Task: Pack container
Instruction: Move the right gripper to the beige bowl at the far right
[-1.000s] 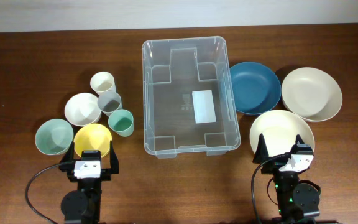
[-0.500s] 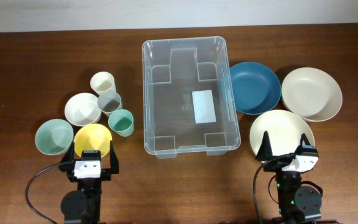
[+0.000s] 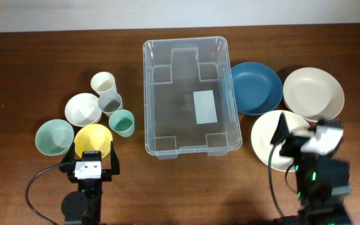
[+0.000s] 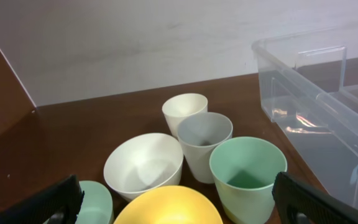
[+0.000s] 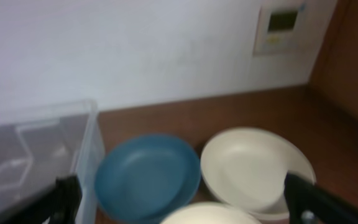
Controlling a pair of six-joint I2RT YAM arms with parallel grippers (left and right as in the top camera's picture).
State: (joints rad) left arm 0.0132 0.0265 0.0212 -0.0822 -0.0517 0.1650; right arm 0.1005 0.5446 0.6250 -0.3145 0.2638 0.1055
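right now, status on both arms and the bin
Left end effector open, by the round yellow bowl. Right end effector open, over the near cream round plate. Large clear rectangular plastic bin empty, top unobstructed.

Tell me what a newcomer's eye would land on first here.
The large clear rectangular plastic bin sits empty in the middle, only a white label on its floor. A dark blue round plate lies right of it beside cream dishes; pastel cups and bowls cluster on its left.

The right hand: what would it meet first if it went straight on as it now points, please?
Probably the white wall at the back; before that, the blue plate and cream bowl lie below the hand's path. Its height is unclear.
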